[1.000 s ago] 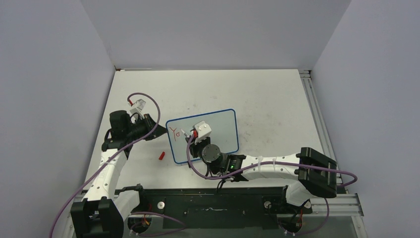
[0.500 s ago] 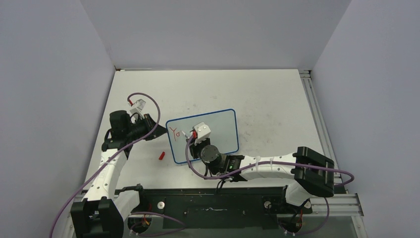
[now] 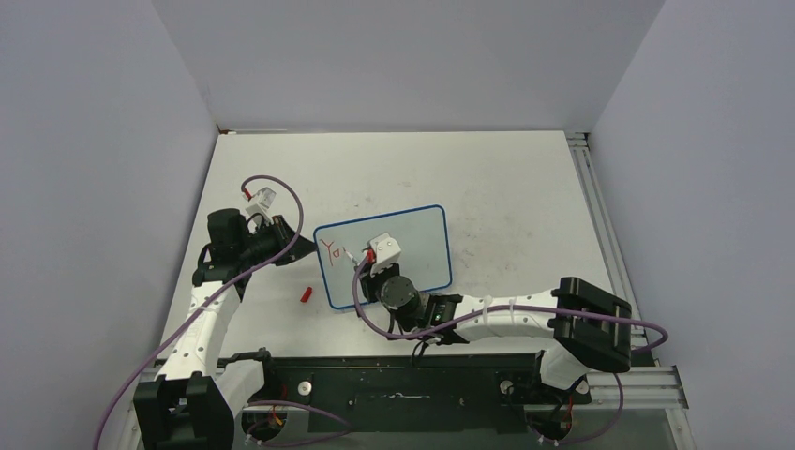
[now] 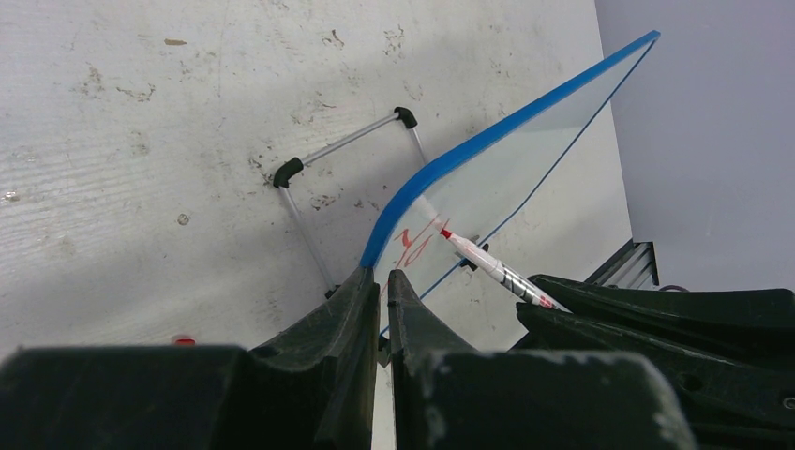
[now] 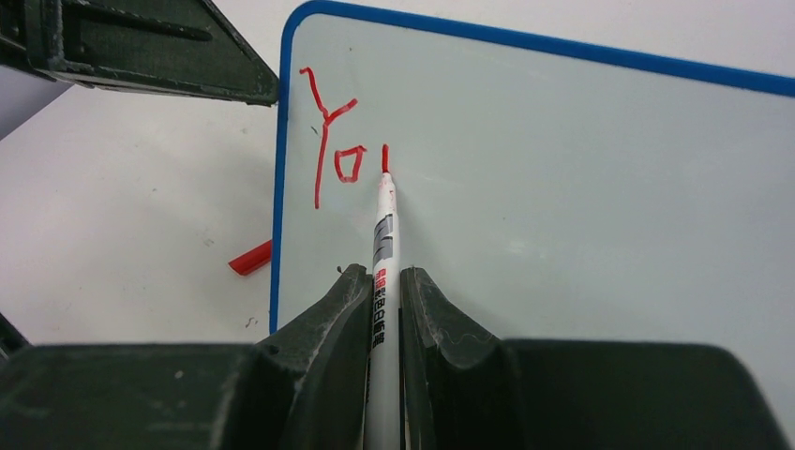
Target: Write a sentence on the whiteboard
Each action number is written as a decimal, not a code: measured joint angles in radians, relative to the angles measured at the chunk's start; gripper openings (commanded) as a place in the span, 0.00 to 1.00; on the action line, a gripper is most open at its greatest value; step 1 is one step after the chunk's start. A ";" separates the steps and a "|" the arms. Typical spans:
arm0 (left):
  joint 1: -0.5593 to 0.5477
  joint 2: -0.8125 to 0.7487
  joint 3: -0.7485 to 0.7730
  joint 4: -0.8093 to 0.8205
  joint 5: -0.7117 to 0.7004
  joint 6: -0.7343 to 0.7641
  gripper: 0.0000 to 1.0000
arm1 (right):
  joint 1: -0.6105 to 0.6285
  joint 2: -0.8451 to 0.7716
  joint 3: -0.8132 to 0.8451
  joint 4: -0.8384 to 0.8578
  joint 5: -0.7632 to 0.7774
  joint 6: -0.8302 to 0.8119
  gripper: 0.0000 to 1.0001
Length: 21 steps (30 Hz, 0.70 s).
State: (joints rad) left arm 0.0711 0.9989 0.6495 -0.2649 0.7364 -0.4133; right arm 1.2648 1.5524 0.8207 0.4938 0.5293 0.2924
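The right gripper [image 5: 382, 281] is clamping a white red-tipped marker pen [image 5: 384, 220], whose tip is touching the small blue-framed glossy whiteboard [image 5: 581, 187] just beside red handwritten lettering "Yo" [image 5: 333, 155]. The left gripper [image 4: 379, 281] is pinching the board's left edge above the scuffed white bench [image 3: 525, 187].

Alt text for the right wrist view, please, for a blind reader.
The right gripper, shut on a marker, presses its red tip to the whiteboard at the foot of a short stroke after red letters "Yo". The left gripper meets the board's upper left corner; a small red piece lies on the table beside the frame.
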 measured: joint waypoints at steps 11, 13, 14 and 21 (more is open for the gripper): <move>-0.007 0.000 0.000 0.000 0.011 0.000 0.08 | 0.012 0.000 -0.043 -0.010 -0.002 0.034 0.05; -0.007 0.000 0.000 0.000 0.013 0.000 0.08 | 0.013 0.000 -0.046 -0.010 -0.001 0.034 0.05; -0.007 0.000 0.000 0.000 0.013 0.000 0.08 | 0.013 -0.001 -0.046 -0.010 -0.001 0.034 0.05; -0.007 0.000 0.000 0.000 0.013 -0.001 0.08 | 0.013 -0.003 -0.046 -0.012 0.010 0.033 0.05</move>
State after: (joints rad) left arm 0.0643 0.9989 0.6495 -0.2653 0.7498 -0.4141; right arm 1.2778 1.5497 0.7746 0.4820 0.5396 0.3256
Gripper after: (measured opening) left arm 0.076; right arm 0.152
